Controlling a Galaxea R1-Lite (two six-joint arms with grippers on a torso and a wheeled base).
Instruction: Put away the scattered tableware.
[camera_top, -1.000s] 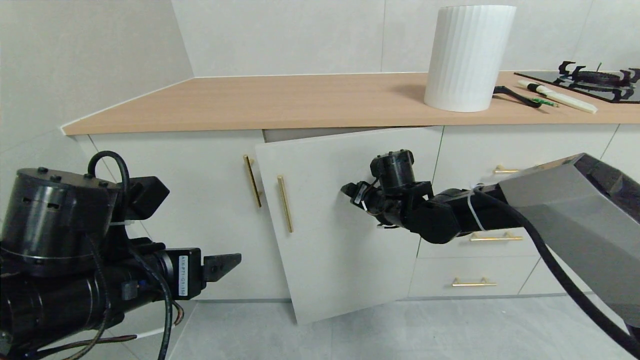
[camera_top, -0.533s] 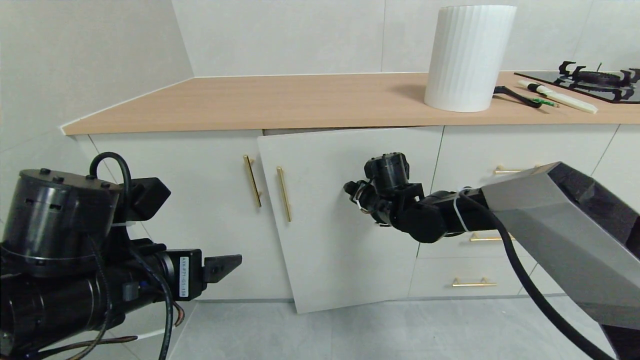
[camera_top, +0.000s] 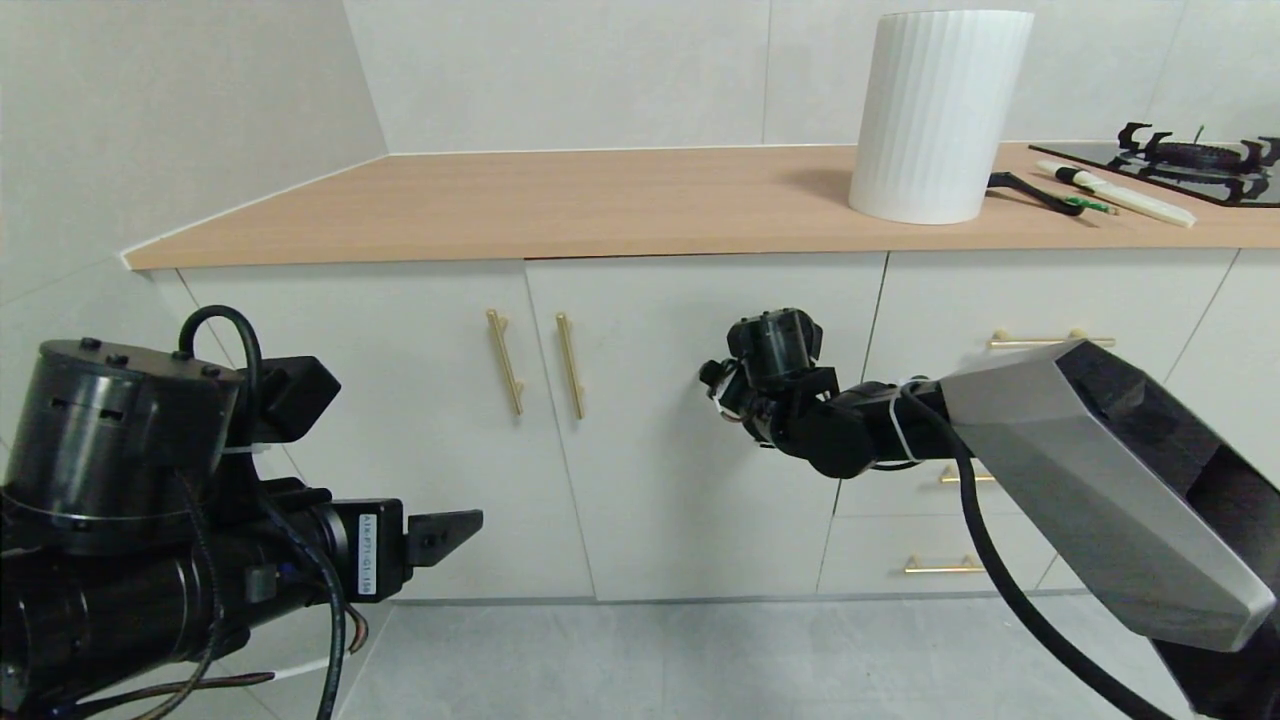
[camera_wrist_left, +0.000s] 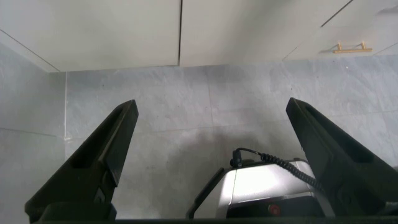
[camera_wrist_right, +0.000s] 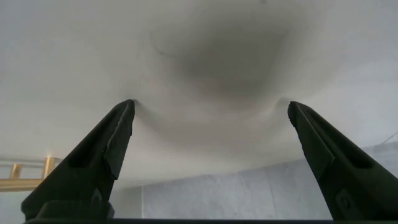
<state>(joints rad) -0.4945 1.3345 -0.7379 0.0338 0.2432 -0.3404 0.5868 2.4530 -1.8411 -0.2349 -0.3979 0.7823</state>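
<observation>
Rests the right gripper, fingers spread wide, with both tips against the right one of two shut cabinet doors. Holds the left gripper, likewise spread, well above the floor. Leaves three utensils on the counter, between one white ribbed canister and the stove.

The canister stands on the table. Just right of the canister lie the utensils, with the hob beyond them. Below and left of the canister is the cupboard door.
</observation>
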